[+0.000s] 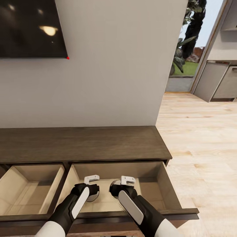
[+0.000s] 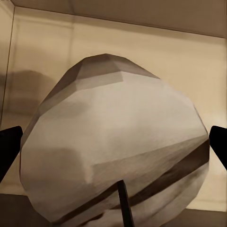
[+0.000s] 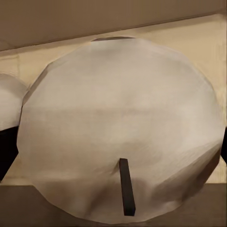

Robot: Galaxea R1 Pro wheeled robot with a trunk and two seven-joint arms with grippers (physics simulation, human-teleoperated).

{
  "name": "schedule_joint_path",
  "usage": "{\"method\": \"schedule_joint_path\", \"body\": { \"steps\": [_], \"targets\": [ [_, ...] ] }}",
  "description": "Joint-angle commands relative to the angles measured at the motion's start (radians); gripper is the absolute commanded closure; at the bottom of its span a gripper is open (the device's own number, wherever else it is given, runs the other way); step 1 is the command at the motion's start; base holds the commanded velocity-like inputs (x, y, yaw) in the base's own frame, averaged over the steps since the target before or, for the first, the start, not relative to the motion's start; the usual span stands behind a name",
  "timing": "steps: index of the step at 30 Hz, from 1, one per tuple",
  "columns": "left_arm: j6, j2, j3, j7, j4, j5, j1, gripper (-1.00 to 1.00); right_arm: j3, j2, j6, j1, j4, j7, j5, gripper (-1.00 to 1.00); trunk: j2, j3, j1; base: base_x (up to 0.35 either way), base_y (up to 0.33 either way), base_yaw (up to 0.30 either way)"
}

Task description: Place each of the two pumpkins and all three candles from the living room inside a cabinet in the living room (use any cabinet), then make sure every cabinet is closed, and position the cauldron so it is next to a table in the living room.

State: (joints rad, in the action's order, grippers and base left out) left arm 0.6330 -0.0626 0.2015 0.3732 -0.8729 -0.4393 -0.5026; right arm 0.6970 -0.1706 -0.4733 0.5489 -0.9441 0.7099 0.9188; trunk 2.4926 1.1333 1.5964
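Holding one candle (image 2: 116, 151) each, both claws (left (image 1: 91, 188), right (image 1: 122, 187)) clenched, inside the cabinet's (image 1: 82, 143) open drawer (image 1: 164, 184); closing remains.

I count two candles: one (image 2: 113, 151) between my left gripper's (image 1: 92, 194) fingers, one (image 3: 120, 132) between my right gripper's (image 1: 115, 191) fingers. Two grippers, one per arm. Two open drawers in the cabinet (image 1: 82, 143): the left drawer (image 1: 29, 187) and the right drawer (image 1: 151, 184). One wall screen (image 1: 31, 28). One doorway (image 1: 187, 49).
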Motion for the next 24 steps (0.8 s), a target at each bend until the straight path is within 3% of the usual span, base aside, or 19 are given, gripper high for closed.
{"method": "schedule_joint_path", "body": {
  "steps": [1,8,20,24],
  "targets": [
    [0.002,0.0,0.003,0.01,-0.001,-0.01,-0.001,1.0,0.003,0.0,0.003,0.017,0.024,0.007,0.017,1.0,0.0,0.001,0.0,0.0,0.0,0.0],
    [0.003,0.001,0.003,0.01,-0.018,-0.009,-0.001,1.0,0.003,0.0,0.024,0.077,0.097,-0.03,0.022,1.0,0.008,0.008,0.004,0.0,0.0,0.0],
    [0.004,0.002,0.001,0.012,-0.032,-0.007,-0.001,1.0,0.003,-0.003,0.023,0.085,0.107,-0.034,0.023,1.0,0.01,0.054,0.009,0.0,0.0,0.0],
    [0.004,0.001,-0.005,0.013,-0.032,-0.008,-0.001,1.0,0.004,-0.004,0.018,0.085,0.107,-0.034,0.023,1.0,0.01,0.054,0.009,0.0,0.0,0.0]
  ]
}}
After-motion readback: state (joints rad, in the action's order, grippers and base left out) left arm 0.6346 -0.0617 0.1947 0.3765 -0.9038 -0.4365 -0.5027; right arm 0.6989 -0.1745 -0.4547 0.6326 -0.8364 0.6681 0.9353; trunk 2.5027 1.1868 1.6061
